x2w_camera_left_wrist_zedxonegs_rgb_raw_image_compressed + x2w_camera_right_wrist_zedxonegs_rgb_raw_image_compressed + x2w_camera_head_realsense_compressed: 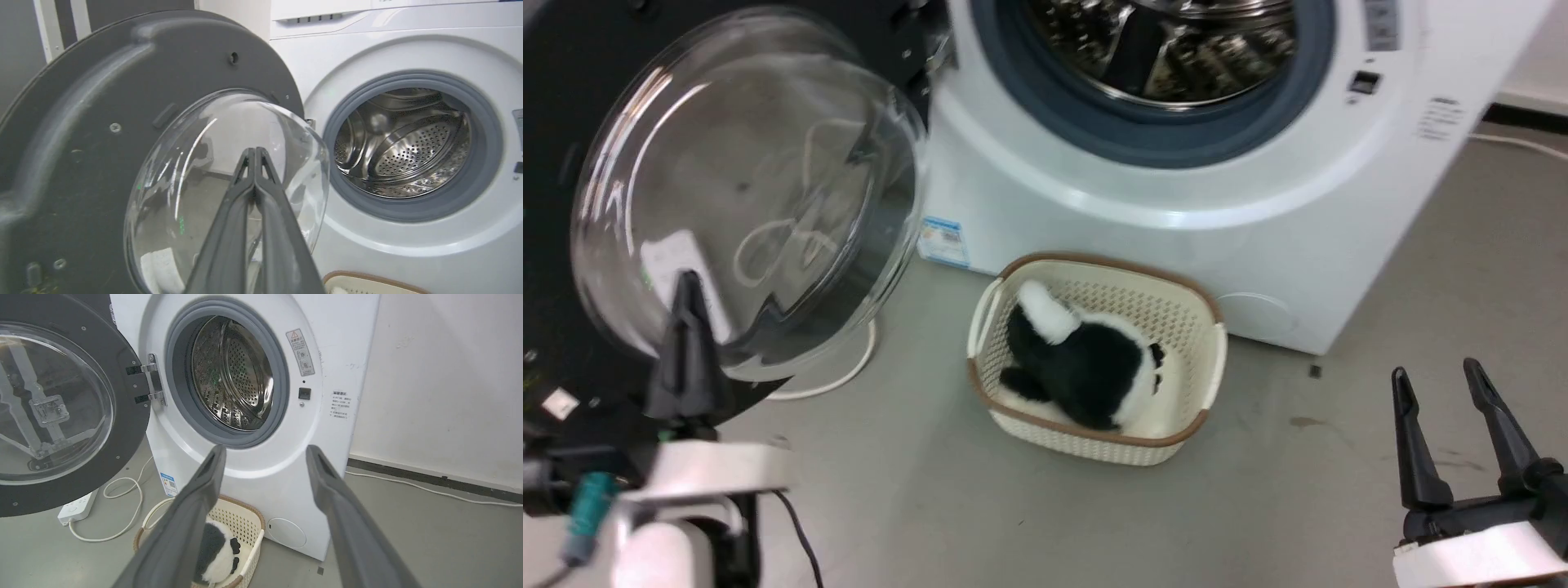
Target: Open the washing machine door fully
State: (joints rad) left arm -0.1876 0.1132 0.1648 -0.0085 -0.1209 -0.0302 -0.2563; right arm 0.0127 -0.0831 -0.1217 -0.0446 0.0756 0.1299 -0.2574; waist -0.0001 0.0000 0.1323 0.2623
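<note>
Left gripper (689, 279) was pressed together before the open door (743, 163); right gripper (1435, 369) was spread. Washer (1094, 220) blue sticker (945, 242) and warning label (300, 352) were illegible.

cream basket (1086, 445): floor (1013, 523) | black-and-white plush toy (1086, 367): inside basket | white power strip (77, 506): floor

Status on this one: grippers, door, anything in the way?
Left gripper shut, empty, tips by the washing machine door glass. Right gripper open, empty, off to the side. Door swung wide, drum exposed. Basket with plush toy on floor below the opening.
</note>
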